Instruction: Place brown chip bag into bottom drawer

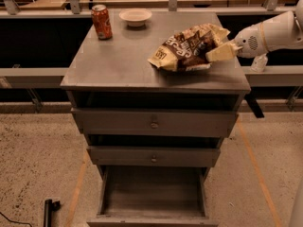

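One gripper point(219, 53) clamps the brown chip bag point(183, 52) atop the cabinet point(118, 66) (bottom drawer point(151, 194) stands open below)

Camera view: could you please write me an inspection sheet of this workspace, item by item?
Surface: grey cabinet top, flat, carrying three things.
Job's things: brown chip bag lies on the right half of the top; bottom drawer is pulled open.
Clutter: orange soda can upright and white bowl, both near the back edge.
End effector: end effector at the bag's right end, touching it.
Cables: a thin dark line on the floor at bottom left, perhaps a cable.
Surroundings: speckled floor with orange lines; small black object at the left.
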Controlling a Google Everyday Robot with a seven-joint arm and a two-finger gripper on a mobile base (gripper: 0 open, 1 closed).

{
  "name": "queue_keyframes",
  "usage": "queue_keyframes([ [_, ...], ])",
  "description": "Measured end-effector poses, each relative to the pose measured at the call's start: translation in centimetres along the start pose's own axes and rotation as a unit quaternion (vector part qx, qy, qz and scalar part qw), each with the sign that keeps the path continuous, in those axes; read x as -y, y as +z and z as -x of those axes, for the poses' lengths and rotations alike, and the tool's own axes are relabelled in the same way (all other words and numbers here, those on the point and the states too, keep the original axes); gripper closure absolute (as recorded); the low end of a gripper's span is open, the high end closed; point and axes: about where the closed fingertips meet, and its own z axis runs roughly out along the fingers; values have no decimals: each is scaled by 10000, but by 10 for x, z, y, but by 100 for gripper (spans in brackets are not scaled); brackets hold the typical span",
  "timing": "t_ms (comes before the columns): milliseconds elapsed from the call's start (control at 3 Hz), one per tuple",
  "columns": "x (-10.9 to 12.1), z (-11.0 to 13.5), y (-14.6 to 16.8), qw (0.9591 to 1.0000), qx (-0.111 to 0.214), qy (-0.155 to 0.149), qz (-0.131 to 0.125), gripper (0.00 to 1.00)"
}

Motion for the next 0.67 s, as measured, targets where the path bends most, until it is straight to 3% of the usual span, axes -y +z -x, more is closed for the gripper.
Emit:
queue_keyframes([
  [667, -18, -6, 1, 9997, -124, 134, 173, 100],
])
